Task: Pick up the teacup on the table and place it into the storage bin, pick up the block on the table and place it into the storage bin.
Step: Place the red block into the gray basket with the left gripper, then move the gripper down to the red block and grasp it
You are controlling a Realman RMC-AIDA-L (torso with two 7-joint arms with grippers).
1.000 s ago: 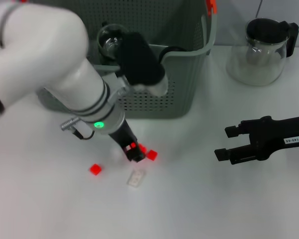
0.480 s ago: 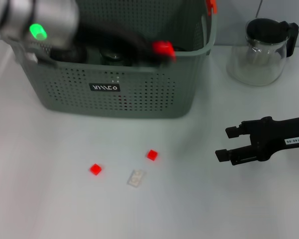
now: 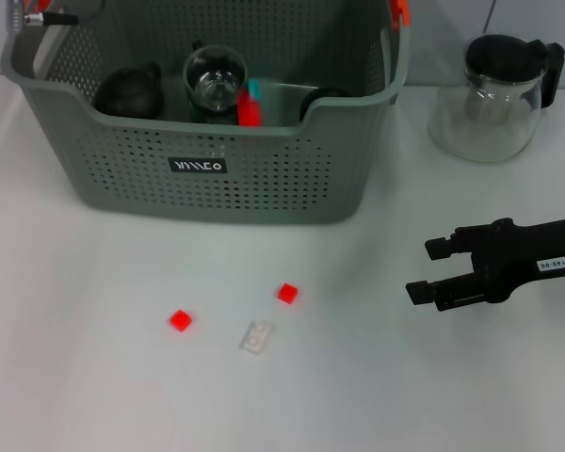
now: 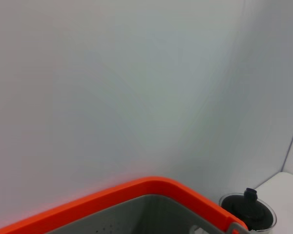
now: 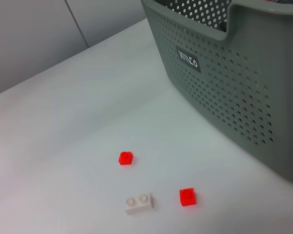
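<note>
In the head view we see the storage bin (image 3: 217, 179) standing on the white counter (image 3: 94, 377) toward the far left; inside it lie a dark round teapot-like vessel (image 3: 129, 91), a clear glass teacup (image 3: 215, 80) and a red block (image 3: 250, 111) with a bit of teal above it, just beside the teacup; an orange clip (image 3: 398, 11) sits on the bin's far right rim; the glass teapot (image 3: 494, 94) with its black lid stands on the counter to the right of the bin, apart from it; in front of the bin three small blocks lie on the counter: a red block (image 3: 286, 293), a second red block (image 3: 179, 320) and a white block (image 3: 256, 336), near one another but not touching; our right end effector (image 3: 426, 271) hovers over the counter at the right, its black fingers apart and holding nothing; of our left arm only a scrap shows at the top left corner, so we cannot tell how the left end effector stands.

In the left wrist view we see mostly a pale wall; the bin's orange-edged rim (image 4: 136, 190) and the teapot's black lid (image 4: 248, 208) show low in the picture.

In the right wrist view we see the bin's perforated wall (image 5: 234, 97) with its black label (image 5: 188, 58); the two red blocks (image 5: 125, 158) (image 5: 187, 196) and the white block (image 5: 139, 204) lie on the counter before it.
</note>
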